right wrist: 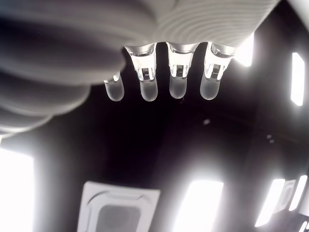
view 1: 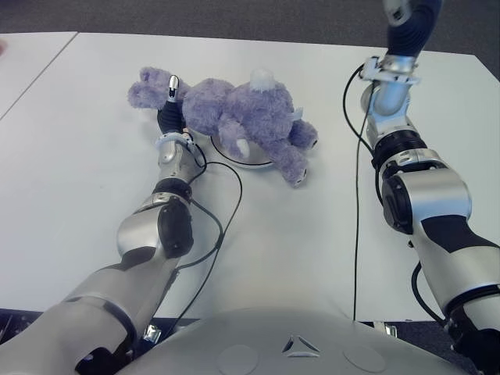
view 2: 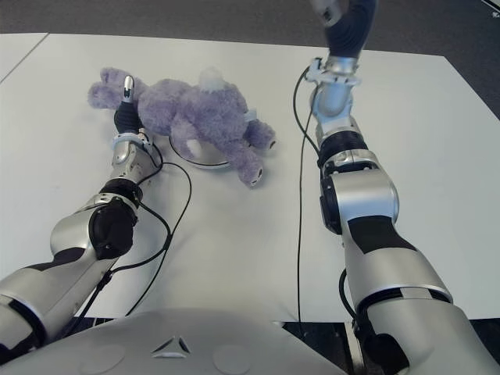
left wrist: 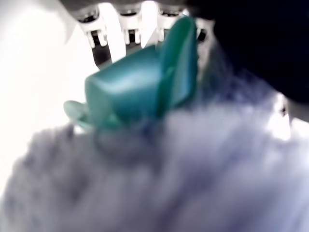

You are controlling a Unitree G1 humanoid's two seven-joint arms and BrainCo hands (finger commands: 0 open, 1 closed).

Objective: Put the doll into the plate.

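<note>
A purple plush doll (view 1: 234,113) lies on its side across a white plate (view 1: 248,162), hiding all of it but a strip of the near rim. My left hand (view 1: 172,95) reaches into the doll's head end. In the left wrist view its thumb (left wrist: 140,87) presses into the purple fur (left wrist: 169,179), and the other fingers show along the top. My right arm (view 1: 391,86) is raised high at the far right, well away from the doll. In its wrist view the right hand (right wrist: 164,89) points its fingers straight up at the ceiling and holds nothing.
The white table (view 1: 94,203) stretches around the plate, and a second table (view 1: 23,62) adjoins it at the far left. Black cables (view 1: 356,203) trail from both arms across the tabletop. Dark floor lies beyond the far edge.
</note>
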